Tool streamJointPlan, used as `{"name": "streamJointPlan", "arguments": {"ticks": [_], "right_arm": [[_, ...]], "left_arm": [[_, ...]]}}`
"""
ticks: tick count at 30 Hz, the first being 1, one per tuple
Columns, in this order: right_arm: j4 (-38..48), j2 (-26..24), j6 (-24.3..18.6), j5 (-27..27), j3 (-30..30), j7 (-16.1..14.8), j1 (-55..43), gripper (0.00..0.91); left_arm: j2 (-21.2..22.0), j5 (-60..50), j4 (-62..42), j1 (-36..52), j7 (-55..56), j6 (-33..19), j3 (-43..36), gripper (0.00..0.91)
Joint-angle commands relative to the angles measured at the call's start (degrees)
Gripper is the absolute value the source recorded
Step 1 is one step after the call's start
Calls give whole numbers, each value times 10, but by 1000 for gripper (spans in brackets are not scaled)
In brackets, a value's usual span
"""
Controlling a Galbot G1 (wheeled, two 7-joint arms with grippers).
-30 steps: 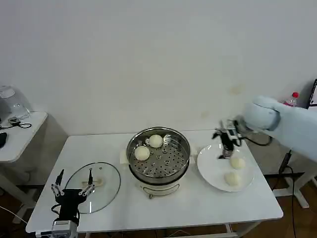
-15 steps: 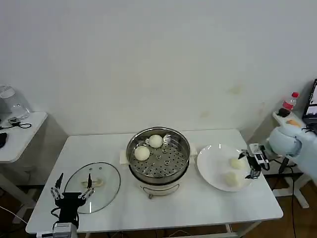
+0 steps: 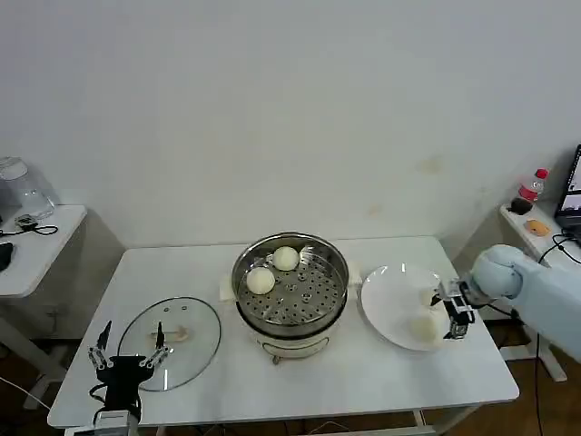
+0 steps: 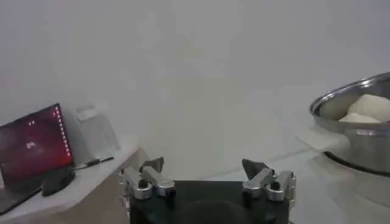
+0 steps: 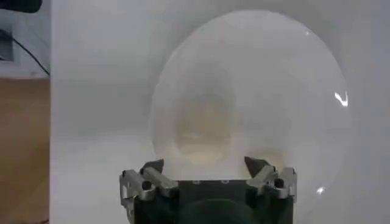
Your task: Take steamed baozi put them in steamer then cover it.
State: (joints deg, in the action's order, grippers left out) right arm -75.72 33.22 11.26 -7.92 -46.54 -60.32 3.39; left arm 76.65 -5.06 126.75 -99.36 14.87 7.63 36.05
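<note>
Steamer (image 3: 290, 291): shiny steel pot, uncovered, perforated tray holding two pale round baozi (image 3: 272, 270), well clear of both jaws. Two baozi (image 3: 423, 328) on the plate, just before the right jaws. Glass cover (image 3: 172, 338) flat, ahead of the left jaws.

No legible text, labels or numbers anywhere.

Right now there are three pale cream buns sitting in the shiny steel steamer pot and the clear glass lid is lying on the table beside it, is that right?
Not quite: the head view shows two pale cream buns on the perforated tray of the shiny steel steamer pot, not three. The rest holds: the clear glass lid lies flat on the white table beside the pot.
</note>
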Motion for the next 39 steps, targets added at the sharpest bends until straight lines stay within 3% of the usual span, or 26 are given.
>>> {"name": "streamJointPlan", "arguments": {"ticks": [1, 13, 16, 17, 20, 28, 34, 39], "right_arm": [[40, 48, -2, -16, 12, -1, 20, 907], [51, 49, 4, -20, 16, -3, 25, 816], [51, 50, 6, -19, 17, -4, 25, 766], [51, 50, 6, -19, 18, -5, 25, 695], [51, 49, 7, -18, 20, -4, 24, 625], [30, 25, 5, -3, 25, -16, -23, 645], [18, 20, 1, 29, -6, -24, -142, 645], [14, 47, 3, 69, -52, -27, -250, 645]], "left_arm": [[0, 0, -1, 1, 0, 0, 1, 907], [0, 1, -5, 5, 0, 0, 0, 907], [1, 1, -4, 5, 1, 0, -1, 907], [1, 1, -4, 5, 1, 0, -1, 907], [1, 1, -2, 4, 1, 0, 0, 907], [0, 1, 1, 2, 1, 0, 1, 907], [-2, 2, -2, 6, 1, 1, 0, 907], [-3, 4, -4, 9, 0, 1, -3, 907]]}}
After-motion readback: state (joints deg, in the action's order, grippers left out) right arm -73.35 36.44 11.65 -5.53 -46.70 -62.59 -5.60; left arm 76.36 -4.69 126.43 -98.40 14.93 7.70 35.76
